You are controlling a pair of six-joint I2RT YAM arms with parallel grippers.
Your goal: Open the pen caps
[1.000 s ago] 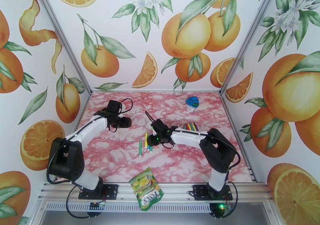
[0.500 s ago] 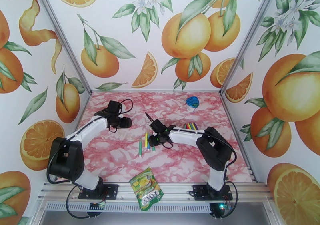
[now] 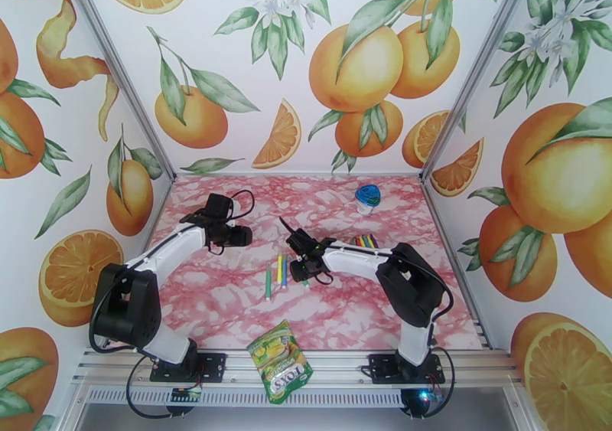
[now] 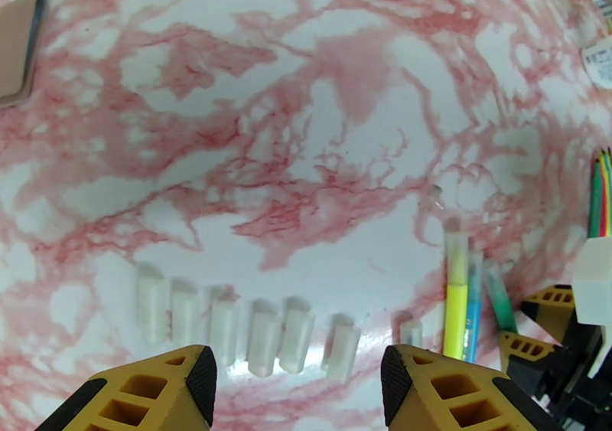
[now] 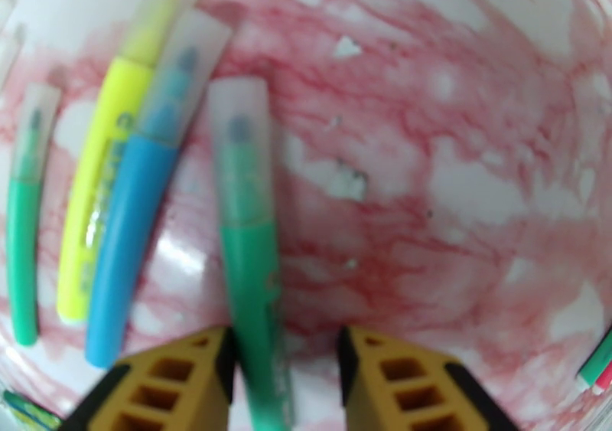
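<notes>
The pen caps (image 5: 239, 130) sit on four pens (image 5: 130, 218) lying side by side mid-table (image 3: 229, 302). Nearest, a snack packet (image 3: 281, 371) lies across the table's edge. The right gripper (image 5: 284, 344) straddles one green pen (image 5: 252, 272), jaws part-open — a gap on one side. The left gripper (image 4: 298, 357) hovers wide open, empty, above a row of short whitish pieces (image 4: 264, 337). Farther right, a bundle of pens (image 3: 366, 241); beyond, a blue-lidded container (image 3: 368, 197). The caps look frosted, translucent — tips showing through.
</notes>
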